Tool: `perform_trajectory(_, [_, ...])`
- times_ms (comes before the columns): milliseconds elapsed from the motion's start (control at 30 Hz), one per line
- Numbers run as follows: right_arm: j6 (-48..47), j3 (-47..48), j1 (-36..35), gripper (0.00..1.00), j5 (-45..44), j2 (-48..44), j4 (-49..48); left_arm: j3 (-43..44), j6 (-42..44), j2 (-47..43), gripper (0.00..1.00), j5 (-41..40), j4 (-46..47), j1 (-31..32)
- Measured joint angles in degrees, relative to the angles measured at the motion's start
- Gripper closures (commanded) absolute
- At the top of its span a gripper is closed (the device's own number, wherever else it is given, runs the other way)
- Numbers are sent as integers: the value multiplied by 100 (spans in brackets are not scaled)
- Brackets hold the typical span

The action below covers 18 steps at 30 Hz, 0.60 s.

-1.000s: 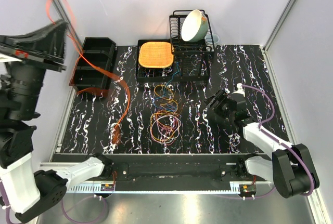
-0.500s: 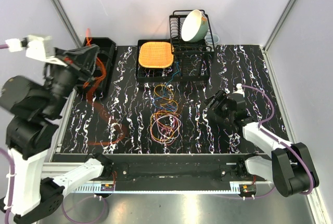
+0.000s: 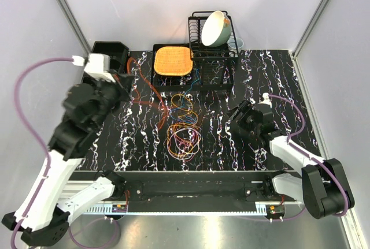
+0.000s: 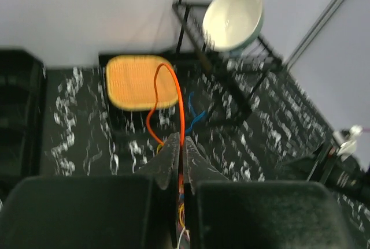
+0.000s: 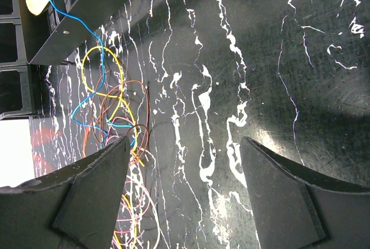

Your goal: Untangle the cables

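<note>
Arm bases line the bottom edge of the overhead view, at the near rim of the black, white-veined counter. Left of centre, the left claw hangs above the counter, its two fingers pressed together on an orange cable. In its wrist view that strand rises from between the tips, loops over and drops back toward the counter. At right of centre, the right claw sits low over the counter with its fingers spread wide apart and only bare marbled surface between them.

The rest of the cables lie in a loose, overlapping heap at the middle of the counter, between the two claws. They are loops of orange, yellow, blue, red and purple, and one thin blue strand runs up toward the rack.

Farther back, an orange woven mat rests on a black tray just beyond the heap. A black bin stands in the upper left. At upper centre, a black wire dish rack holds a pale bowl tilted on its side.
</note>
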<state>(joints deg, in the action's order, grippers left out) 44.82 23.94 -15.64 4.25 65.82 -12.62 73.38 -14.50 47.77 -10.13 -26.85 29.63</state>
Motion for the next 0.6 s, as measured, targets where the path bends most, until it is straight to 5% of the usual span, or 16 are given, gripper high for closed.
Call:
perform_trajectory(267, [-4, 2, 0, 17, 142, 85, 0, -1502, -420, 219, 100, -420, 90, 0])
perform_trajectory(600, [-7, 2, 2, 17, 146, 85, -2, -2223, -1620, 962, 100, -1882, -52, 0])
